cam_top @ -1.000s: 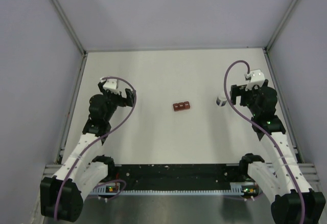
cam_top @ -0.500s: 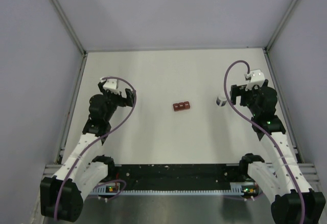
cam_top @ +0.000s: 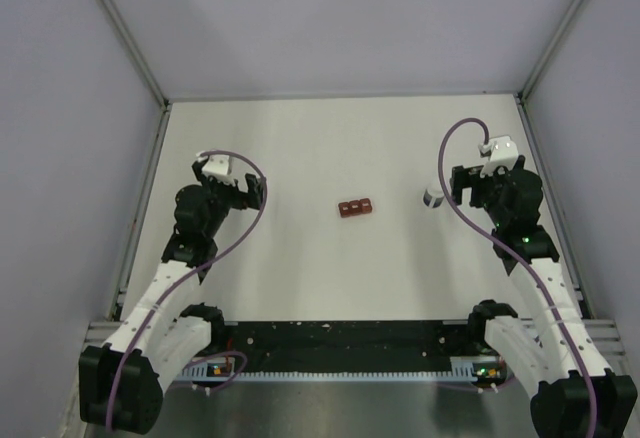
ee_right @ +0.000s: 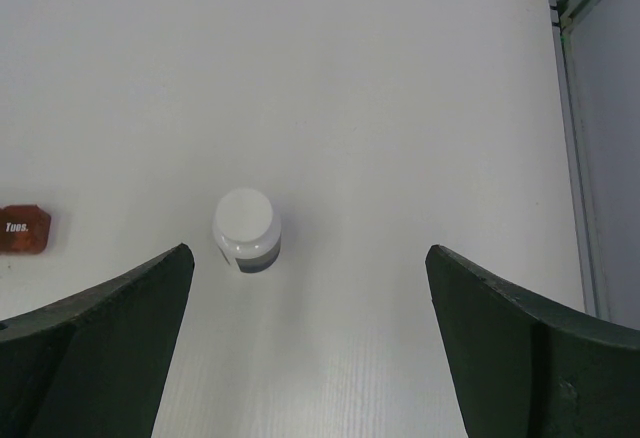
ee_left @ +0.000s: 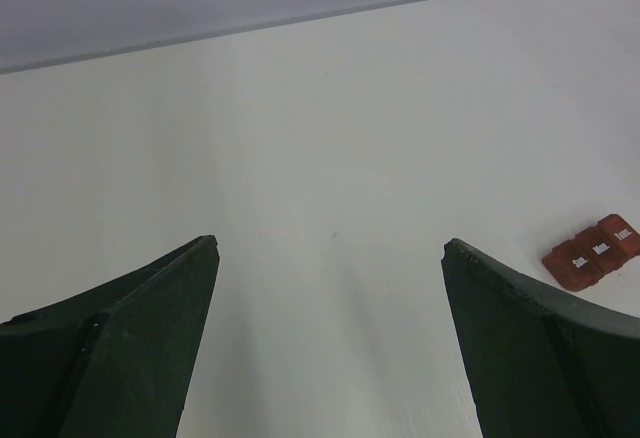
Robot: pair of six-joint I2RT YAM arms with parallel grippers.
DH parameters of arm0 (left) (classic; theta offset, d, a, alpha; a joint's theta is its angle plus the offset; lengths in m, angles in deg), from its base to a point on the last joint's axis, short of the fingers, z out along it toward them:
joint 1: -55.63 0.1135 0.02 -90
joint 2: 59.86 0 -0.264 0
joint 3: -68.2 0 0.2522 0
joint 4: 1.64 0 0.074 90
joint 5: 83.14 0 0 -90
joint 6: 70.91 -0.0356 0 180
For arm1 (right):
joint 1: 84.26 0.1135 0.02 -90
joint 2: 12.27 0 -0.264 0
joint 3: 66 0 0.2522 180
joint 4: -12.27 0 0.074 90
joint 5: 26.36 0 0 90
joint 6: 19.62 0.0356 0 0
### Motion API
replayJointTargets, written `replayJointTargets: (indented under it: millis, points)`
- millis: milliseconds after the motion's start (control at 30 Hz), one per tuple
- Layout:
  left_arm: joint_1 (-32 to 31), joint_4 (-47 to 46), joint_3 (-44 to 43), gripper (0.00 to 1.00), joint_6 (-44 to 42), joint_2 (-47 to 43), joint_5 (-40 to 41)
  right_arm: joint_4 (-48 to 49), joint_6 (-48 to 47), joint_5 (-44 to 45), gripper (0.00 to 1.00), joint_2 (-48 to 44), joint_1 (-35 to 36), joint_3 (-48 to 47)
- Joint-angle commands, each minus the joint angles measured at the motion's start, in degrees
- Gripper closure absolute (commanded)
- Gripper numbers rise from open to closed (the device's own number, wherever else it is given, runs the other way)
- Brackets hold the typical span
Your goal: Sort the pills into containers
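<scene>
One dark red-brown plastic strip of three joined square compartments, on the white table ahead and right of the left claw, well apart; that claw spread wide, empty. The right claw likewise spread, empty, a small white-capped bottle just ahead, untouched; strip off to its left, cut by the frame edge, one "Tues." lid showing; contents indiscernible.

Red-brown three-compartment containers flat mid-table, white-capped bottle upright to their right
</scene>
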Motion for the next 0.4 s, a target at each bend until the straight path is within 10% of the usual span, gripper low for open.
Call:
replayJointTargets:
  millis: [0,367]
  points:
    - [0.4,-3.0,0.4,0.01,-0.8,-0.6,-0.1,2.2,-0.6,-0.6,0.01,-0.9,-0.5,0.1]
    - [0.6,-3.0,0.4,0.01,-0.8,-0.8,-0.2,2.3,-0.6,-0.8,0.01,-1.2,-0.5,0.1]
